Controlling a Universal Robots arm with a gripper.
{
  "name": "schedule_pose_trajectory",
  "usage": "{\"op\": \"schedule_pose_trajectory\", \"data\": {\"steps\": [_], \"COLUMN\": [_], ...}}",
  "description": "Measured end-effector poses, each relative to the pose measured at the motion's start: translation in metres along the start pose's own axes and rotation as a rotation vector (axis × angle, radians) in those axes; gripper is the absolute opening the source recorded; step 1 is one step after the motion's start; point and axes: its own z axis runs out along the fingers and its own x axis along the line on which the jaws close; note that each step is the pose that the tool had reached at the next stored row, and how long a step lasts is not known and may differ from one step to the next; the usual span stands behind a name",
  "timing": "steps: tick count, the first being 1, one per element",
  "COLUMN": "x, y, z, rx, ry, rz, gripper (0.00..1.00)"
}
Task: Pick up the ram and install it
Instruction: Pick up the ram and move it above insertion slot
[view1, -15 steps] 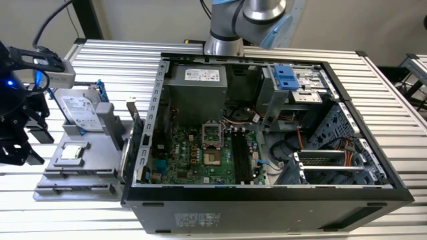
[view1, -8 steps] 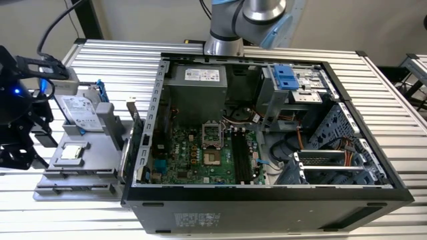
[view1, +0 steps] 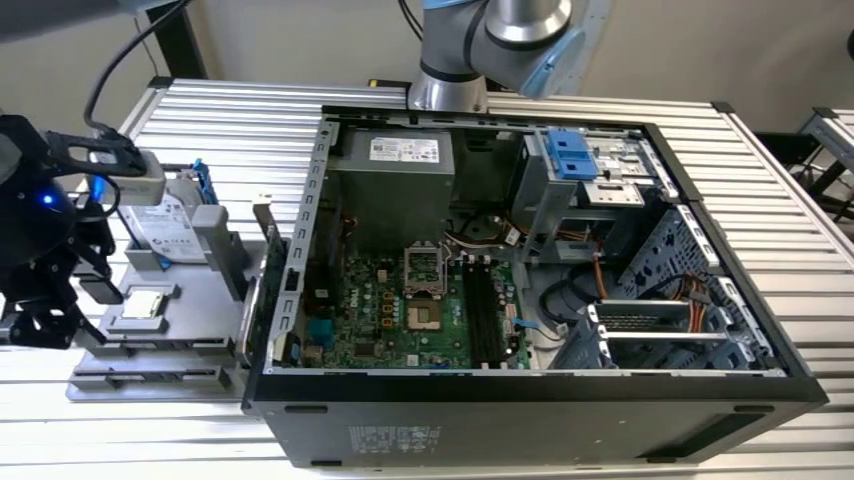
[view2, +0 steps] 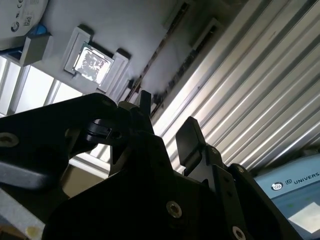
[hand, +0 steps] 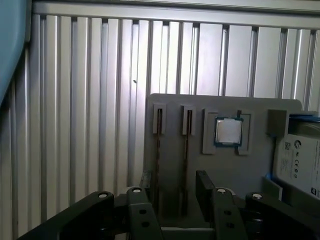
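At the exterior view's left, on the ribbed metal table (view1: 774, 160), a grey parts holder (view1: 200, 345) lies just beside the open computer case (view1: 534, 400). The dark wrist end of the arm (view1: 38, 290) hangs over the holder's left edge, with a small blue light (view1: 47, 198) glowing on it. The arm's base (view1: 454, 60) stands at the far side of the table, behind the case.

In the first wrist view the fingers (hand: 204, 187) stand apart with nothing between them, above the holder and not touching it. Two sticks of ram stand on edge in narrow slots of the holder, side by side: the first ram stick (hand: 159, 150) and the second ram stick (hand: 187, 150). Both lie in line with the gap between the fingers. I cannot tell which of the two the fingers are centred on. In the second wrist view both sticks show as thin dark lines beyond the fingertips.

Next to the slots, a square silver processor chip (hand: 228, 131) sits in its own recess. Beyond it a hard drive (hand: 300, 160) leans in a blue frame at the holder's far end.

Inside the case the green motherboard (view1: 400, 310) lies flat. Its long black memory slots (view1: 487, 320) run from near to far, to the right of the processor socket (view1: 424, 268).
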Motion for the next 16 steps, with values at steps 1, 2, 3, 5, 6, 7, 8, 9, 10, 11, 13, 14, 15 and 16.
{"op": "schedule_pose_trajectory", "data": {"steps": [1,2,3,5,6,7,8,9,10,11,13,14,15,16], "x": [0.0,0.0001,0.0001,0.0001,0.0001,0.0,0.0,0.0,0.0,0.0001,0.0002,0.0002,0.0002,0.0003], "y": [0.0,-0.0001,-0.0001,-0.0001,0.0,0.0,0.0002,0.0006,0.001,0.0013,0.0016,0.0016,0.0017,0.0016], "z": [0.0018,0.0036,0.0054,0.009,0.0109,0.0127,0.0145,0.0163,0.0182,0.02,0.0236,0.0255,0.0272,0.029], "rx": [0.0007,0.0012,0.0015,0.0026,0.0031,0.0033,0.0035,0.0036,0.0036,0.0038,0.0039,0.004,0.0041,0.0041], "ry": [0.0004,0.0009,0.0014,0.0026,0.0032,0.004,0.0048,0.0059,0.007,0.0079,0.0095,0.0101,0.0109,0.0117], "rz": [0.001,0.001,0.002,0.003,0.004,0.005,0.005,0.007,0.008,0.009,0.011,0.012,0.013,0.014], "gripper": [1.0,1.0,1.0,1.0,1.0,1.0,1.0,1.0,1.0,1.0,1.0,1.0,1.0,1.0]}}
